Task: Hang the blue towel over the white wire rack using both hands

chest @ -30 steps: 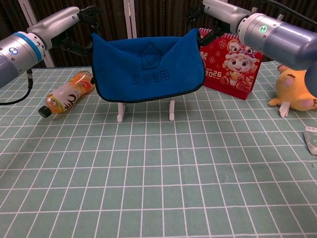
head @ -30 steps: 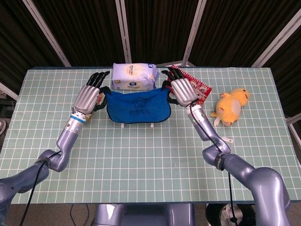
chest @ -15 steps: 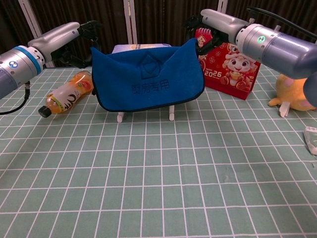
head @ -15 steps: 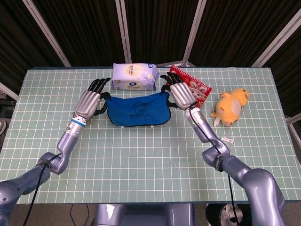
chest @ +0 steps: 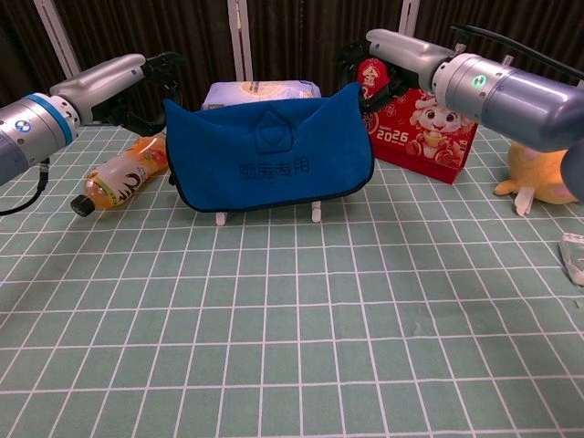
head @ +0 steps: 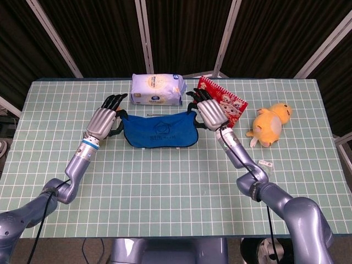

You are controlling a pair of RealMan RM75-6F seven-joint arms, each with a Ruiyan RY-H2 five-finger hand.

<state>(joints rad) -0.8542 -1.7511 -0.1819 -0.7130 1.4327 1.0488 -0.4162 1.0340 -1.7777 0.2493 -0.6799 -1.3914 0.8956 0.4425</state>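
1. Risking a lopsided drape: with the blue towel (chest: 270, 155) already sagging low over the white wire rack (chest: 315, 213), letting go of one corner before the other would probably be pulling the cloth sideways off the rack.
2. Risking a tipped rack as well, judging by its thin feet, if either hand is dragging the cloth while releasing.
3. Reaching in from the left, the left hand (head: 104, 121) pinching the towel's left upper corner, other fingers pointing far.
4. Reaching in from the right, the right hand (head: 208, 112) pinching the right upper corner, just beside the red desk calendar.
5. Hanging near the far middle of the bench (head: 176, 187), towel between both hands, covering all of the rack but its feet.
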